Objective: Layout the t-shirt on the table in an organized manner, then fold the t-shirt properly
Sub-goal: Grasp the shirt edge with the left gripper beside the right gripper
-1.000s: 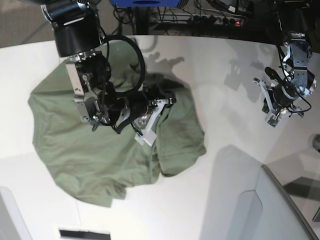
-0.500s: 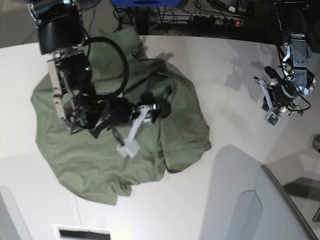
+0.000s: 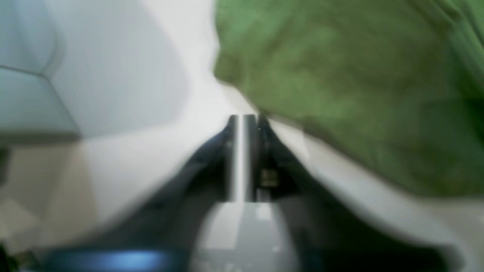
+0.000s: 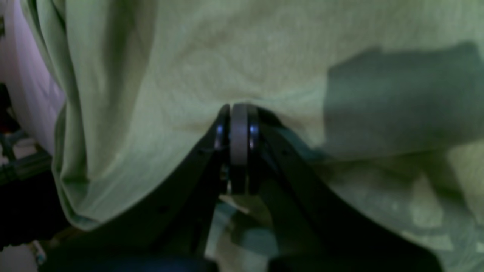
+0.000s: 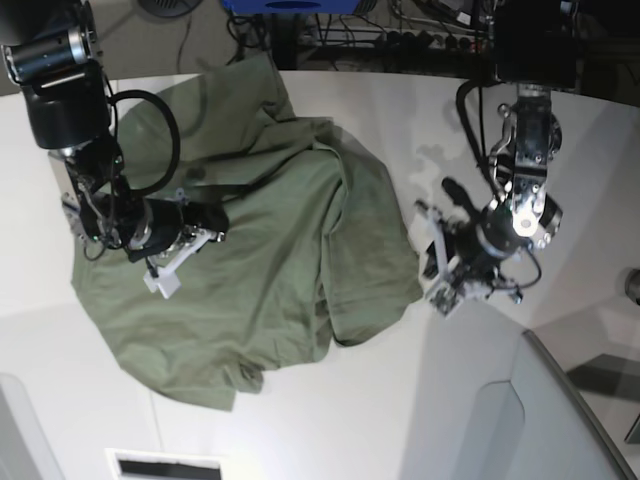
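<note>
The olive-green t-shirt (image 5: 270, 240) lies crumpled on the white table (image 5: 330, 420), bunched in folds, with one corner reaching the far edge. My right gripper (image 5: 162, 275) rests on the shirt's left part. In the right wrist view its jaws are shut, and the right gripper (image 4: 238, 109) pinches a pucker of the t-shirt (image 4: 234, 56). My left gripper (image 5: 435, 268) hovers at the shirt's right edge. In the blurred left wrist view the left gripper (image 3: 244, 117) has its fingertips close together, just left of the t-shirt (image 3: 340, 75) edge. Nothing shows between them.
A grey translucent panel (image 5: 545, 420) stands at the table's near right and shows as the grey panel (image 3: 38, 75) in the left wrist view. Cables and power strips (image 5: 420, 35) lie beyond the far edge. A white object (image 5: 18, 430) sits at the near left corner.
The right arm moved left across the shirt, opening and then closing its jaws, and the cloth shifted slightly right at first. The left arm swung in from the far right to the shirt's right edge.
</note>
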Robot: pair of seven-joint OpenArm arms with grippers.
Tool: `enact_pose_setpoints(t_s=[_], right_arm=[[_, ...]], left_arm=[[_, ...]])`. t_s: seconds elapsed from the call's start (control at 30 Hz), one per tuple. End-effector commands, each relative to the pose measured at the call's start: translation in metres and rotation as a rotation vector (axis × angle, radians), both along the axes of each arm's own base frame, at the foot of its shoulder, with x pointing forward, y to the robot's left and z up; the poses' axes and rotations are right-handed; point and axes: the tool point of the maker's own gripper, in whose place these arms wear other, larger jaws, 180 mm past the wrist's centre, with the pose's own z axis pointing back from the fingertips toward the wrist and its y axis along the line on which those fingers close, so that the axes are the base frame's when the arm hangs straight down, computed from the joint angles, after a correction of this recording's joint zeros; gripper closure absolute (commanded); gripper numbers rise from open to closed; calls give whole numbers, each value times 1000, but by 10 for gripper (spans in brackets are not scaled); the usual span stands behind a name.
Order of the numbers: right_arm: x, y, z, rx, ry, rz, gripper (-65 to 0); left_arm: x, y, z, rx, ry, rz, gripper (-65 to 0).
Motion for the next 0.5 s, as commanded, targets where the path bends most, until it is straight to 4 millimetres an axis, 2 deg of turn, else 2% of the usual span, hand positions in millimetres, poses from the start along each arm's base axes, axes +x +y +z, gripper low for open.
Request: enact_pose_setpoints(t_s=[0.0, 0.1, 0.2, 0.27, 0.37, 0.47], right_arm=[[7, -7, 4, -20, -12, 1, -17], [5, -7, 3, -22, -7, 3, -15], [4, -6, 2, -21, -5, 4, -15], [4, -4, 2, -18, -5, 4, -15], [4, -3, 2, -16, -5, 5, -17], [4, -3, 2, -16, -5, 5, -18]], left_arm=[[19, -6, 26, -13, -74, -8, -209], [39, -9, 44, 10, -74, 27, -304], [54, -9, 55, 49, -10, 88, -304], [61, -19, 57, 52, 23, 94, -304], [65, -40, 45, 70, 76, 49, -304], [59, -65, 19, 74, 160, -9, -304]])
